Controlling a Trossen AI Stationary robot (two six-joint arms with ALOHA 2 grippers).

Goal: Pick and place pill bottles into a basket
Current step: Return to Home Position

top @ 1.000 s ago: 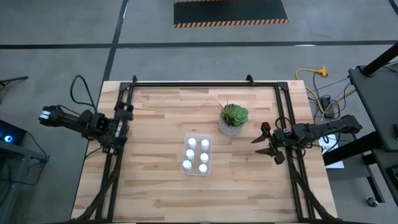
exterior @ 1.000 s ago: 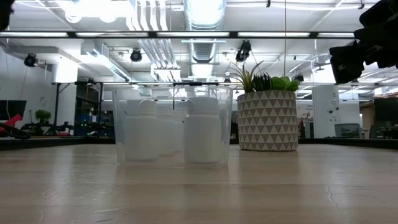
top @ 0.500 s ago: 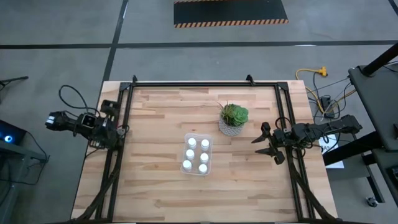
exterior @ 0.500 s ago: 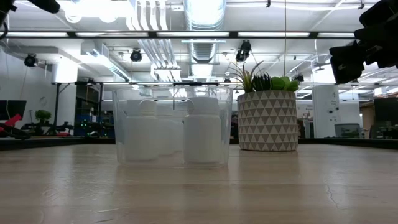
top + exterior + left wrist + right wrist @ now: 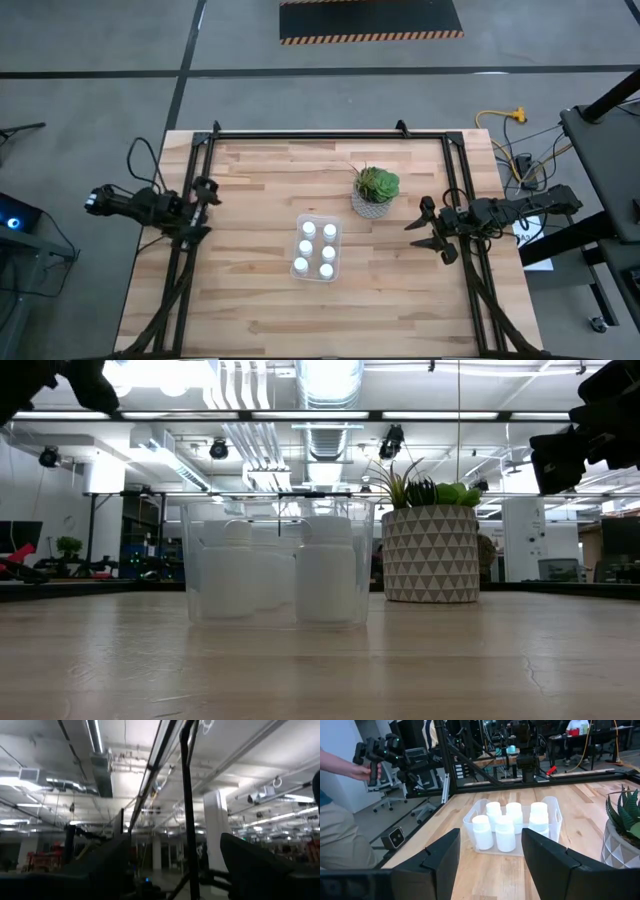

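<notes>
High view: six pill bottles in one basket (left gripper, right gripper spread).

Open tabletop all round the basket, only the potted plant near its far-right corner.

Potted succulent on a wooden table.
Right of centre in the overhead frame; striped floor mat at top, yellow cable at upper right.
</notes>
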